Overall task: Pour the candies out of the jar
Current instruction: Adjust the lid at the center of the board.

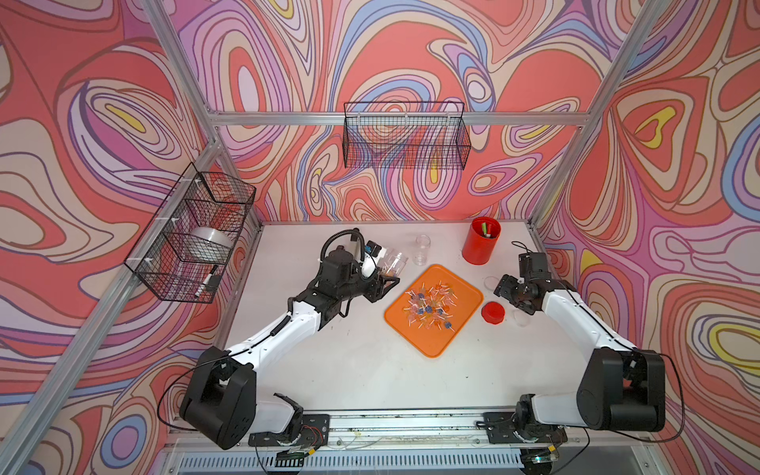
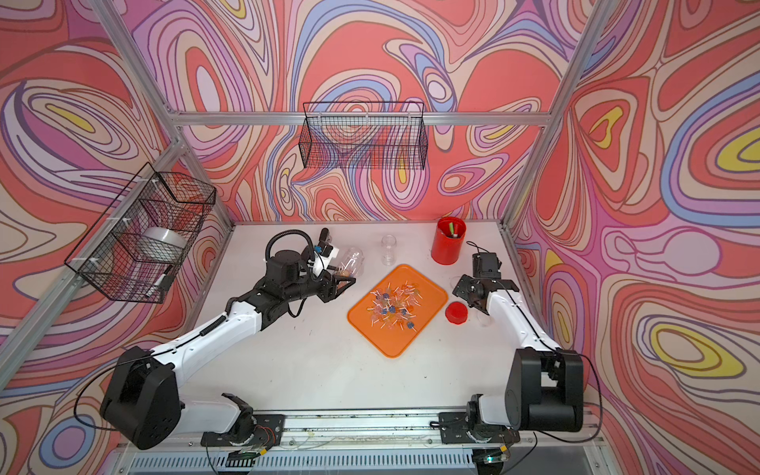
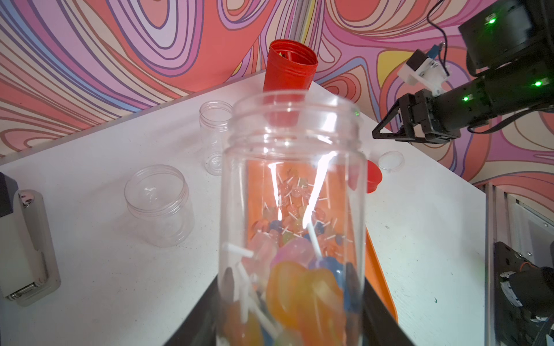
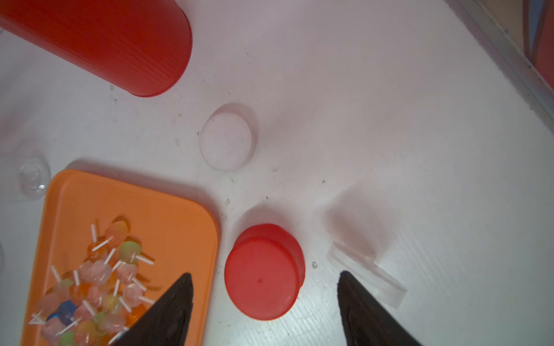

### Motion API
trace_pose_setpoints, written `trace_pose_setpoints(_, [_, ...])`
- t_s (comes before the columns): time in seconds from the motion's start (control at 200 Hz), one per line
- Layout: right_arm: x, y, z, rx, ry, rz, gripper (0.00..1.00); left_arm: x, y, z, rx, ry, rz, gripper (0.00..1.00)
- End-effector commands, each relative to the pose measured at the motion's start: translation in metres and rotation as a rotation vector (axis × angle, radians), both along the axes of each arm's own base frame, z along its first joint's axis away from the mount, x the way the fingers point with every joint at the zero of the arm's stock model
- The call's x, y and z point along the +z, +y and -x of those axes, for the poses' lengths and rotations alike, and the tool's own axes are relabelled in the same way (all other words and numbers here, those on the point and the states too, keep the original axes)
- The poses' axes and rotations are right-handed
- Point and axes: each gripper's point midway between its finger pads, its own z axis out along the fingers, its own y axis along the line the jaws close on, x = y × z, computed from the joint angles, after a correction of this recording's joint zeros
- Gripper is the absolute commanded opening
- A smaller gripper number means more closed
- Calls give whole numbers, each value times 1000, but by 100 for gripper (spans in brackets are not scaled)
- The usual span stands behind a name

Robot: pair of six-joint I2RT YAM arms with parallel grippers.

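Clear plastic on the jar [image 3: 293,167], glossy, with bright white streaks glaring down its smooth wall. The candies [image 4: 99,275] show translucent, shiny heads on matt white sticks. Orange tray [image 4: 168,209]: smooth plastic with a soft satin sheen. The red lid [image 4: 262,278] is smooth plastic too, faintly shiny, while the red canister [image 4: 120,45] carries fine ribbing along its side. Round clear lid [image 4: 226,142] looks frosted. White table [image 4: 389,119], matt and scuffed with dark specks. Black wire basket [image 1: 405,137], metal mesh.

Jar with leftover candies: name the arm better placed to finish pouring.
Left: the left hand holds the tilted jar beside the tray. The right hand hangs open by the red lid.
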Motion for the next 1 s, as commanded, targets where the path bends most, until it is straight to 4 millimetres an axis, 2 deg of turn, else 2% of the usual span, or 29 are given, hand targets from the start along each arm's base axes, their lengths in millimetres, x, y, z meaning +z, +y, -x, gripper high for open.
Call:
trace_pose_setpoints(0.0, [-11,7,21,-28,61,-68,82,11,-3,-3,-10,-33,29,0])
trace_pose_setpoints(0.19, [-25,-1,33,-99,112,-108,87,10,-2,-1,-12,-37,33,0])
trace_pose_setpoints(0.326, [-28,-19,40,-178,140,-113,92,7,-1,0,-10,-40,31,0])
trace_pose_setpoints(0.366, [-27,-26,43,-204,136,-94,98,7,-1,0,-10,-41,29,0])
trace_pose_setpoints(0.501, [-25,-47,55,-295,139,-39,98,5,-1,-1,-10,-50,26,0])
trace_pose_setpoints(0.711, [-44,-63,73,-387,179,-43,98,5,-2,-2,-16,-56,35,0])
trace_pose_setpoints(0.841, [-59,-57,68,-379,174,-105,98,9,-4,-2,-18,-61,45,0])
trace_pose_setpoints(0.997, [-77,-39,58,-348,158,-227,98,15,-7,-4,-28,-49,58,0])
